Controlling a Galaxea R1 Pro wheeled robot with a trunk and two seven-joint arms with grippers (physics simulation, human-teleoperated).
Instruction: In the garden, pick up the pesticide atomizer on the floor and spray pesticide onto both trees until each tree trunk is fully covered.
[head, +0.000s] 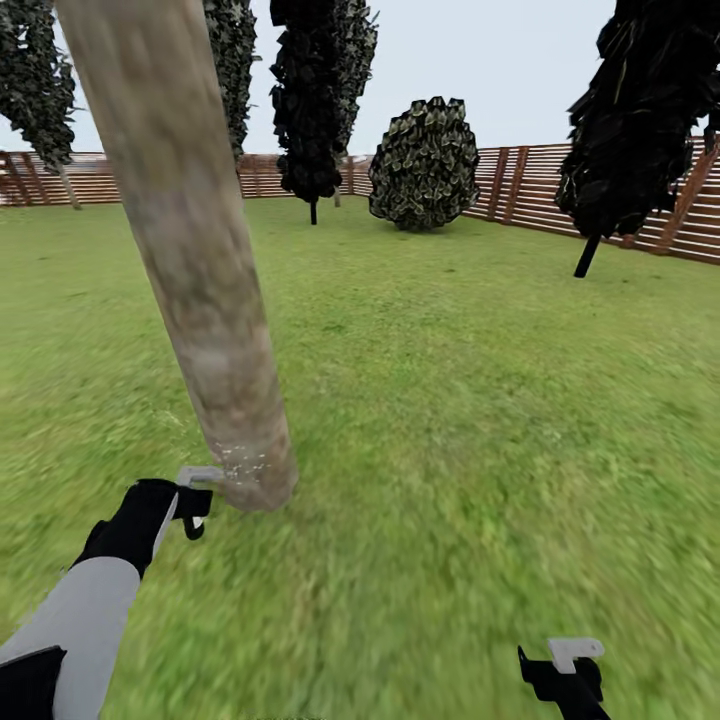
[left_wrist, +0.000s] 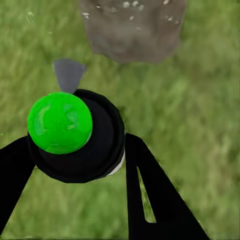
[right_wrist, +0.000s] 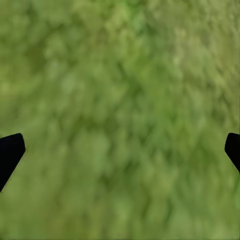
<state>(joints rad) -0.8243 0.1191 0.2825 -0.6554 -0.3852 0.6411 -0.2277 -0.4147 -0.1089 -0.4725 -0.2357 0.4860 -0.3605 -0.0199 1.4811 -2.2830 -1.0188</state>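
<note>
The left gripper (head: 192, 503) sat low, just beside the foot of the tree trunk (head: 195, 270), its fingers (left_wrist: 150, 195) clamped around the pesticide atomizer (left_wrist: 75, 135). In the left wrist view the bottle showed as a dark round body with a bright green top (not a red one) and a grey nozzle pointing toward the trunk's base (left_wrist: 132, 30). That aim looked deliberate: holding the nozzle close to the trunk and square to it would put the spray on the bark rather than on the grass (head: 450, 420). White flecks speckled the lowest part of the trunk nearest the nozzle, probably pesticide already landed there; the bark higher up looked bare, so by my judgement the coverage of this trunk was only begun at the bottom.

The right gripper (head: 562, 668) hung well away from the trunk, over open lawn, its fingertips (right_wrist: 10, 150) spread wide apart and empty, likely parked out of the way. Beyond the trunk stood other trees (head: 40, 90), a rounded bush (head: 425, 165) and the slatted fence (head: 540, 190).
</note>
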